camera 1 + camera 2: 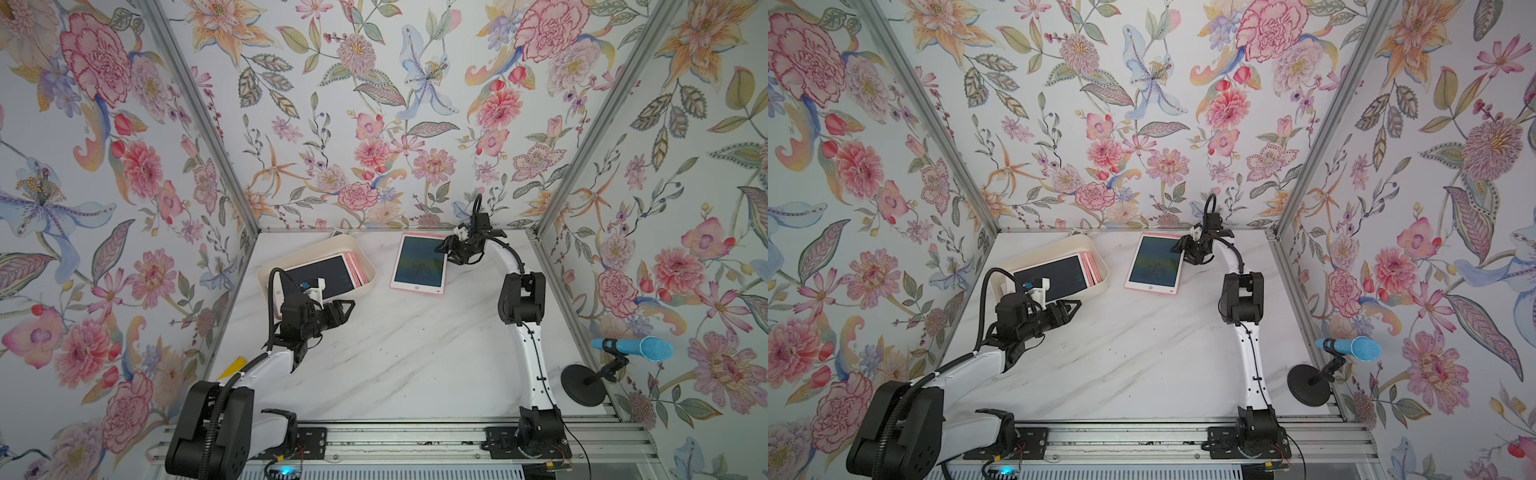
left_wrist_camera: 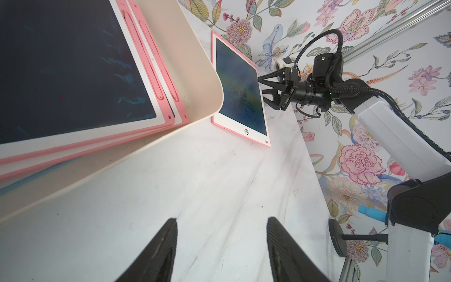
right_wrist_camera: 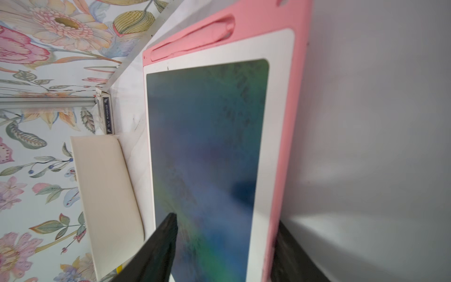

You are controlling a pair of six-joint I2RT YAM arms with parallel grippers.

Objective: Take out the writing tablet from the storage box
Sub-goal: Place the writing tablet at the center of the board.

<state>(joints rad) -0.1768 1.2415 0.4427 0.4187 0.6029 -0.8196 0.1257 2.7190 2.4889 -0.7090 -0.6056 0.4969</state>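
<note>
Pink-framed and screen up, one writing tablet point(image 1: 419, 264) lies flat on the marble worktop point(image 1: 395, 353), near the cream storage box point(image 1: 309, 248) but apart from its wall. So the main part of the job looks done to me: a tablet is out of the box and resting on the worktop.

The right hand point(image 2: 260, 85) is at the right edge of that tablet. Its jaws stand apart, one over the screen and one out past the pink edge, and they pinch nothing. I take it as letting go, and what seems left for that arm is to pull clear without nudging the tablet.

The left hand point(image 2: 221, 221) hangs over bare worktop just in front of the box, spread wide with nothing between its jaws.

Inside the box a stack of tablets point(image 1: 328, 270) remains, the top one dark-screened, with pink edges of others showing beside it; I cannot count them for sure. If only one tablet was wanted, the work is nearly over. If all are meant to come out, most of it is still ahead.
</note>
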